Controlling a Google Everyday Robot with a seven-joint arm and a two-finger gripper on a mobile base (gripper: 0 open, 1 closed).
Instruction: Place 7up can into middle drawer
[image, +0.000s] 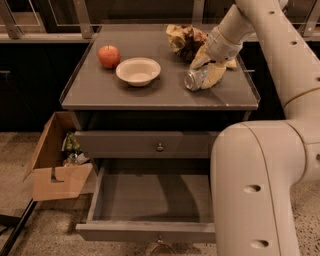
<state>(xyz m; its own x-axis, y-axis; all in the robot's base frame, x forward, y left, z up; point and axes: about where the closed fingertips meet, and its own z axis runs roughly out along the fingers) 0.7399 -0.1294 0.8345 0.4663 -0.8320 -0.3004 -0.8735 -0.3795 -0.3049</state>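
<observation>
The 7up can (194, 79) lies on its side on the cabinet top, at the right, its shiny top facing left. My gripper (206, 69) reaches down from the upper right and its two yellowish fingers (215, 75) straddle the can and press on it; the can still rests on the surface. The middle drawer (150, 200) is pulled open below, wide, grey and empty, with a small knob on its front panel (145, 233). My arm's large white body hides the drawer's right part.
A red apple (109, 56) and a cream bowl (138, 71) sit left of the can. A brown and yellow snack bag (185, 40) lies behind the gripper. The upper drawer front (159, 147) is shut. An open cardboard box (55, 170) stands on the floor at left.
</observation>
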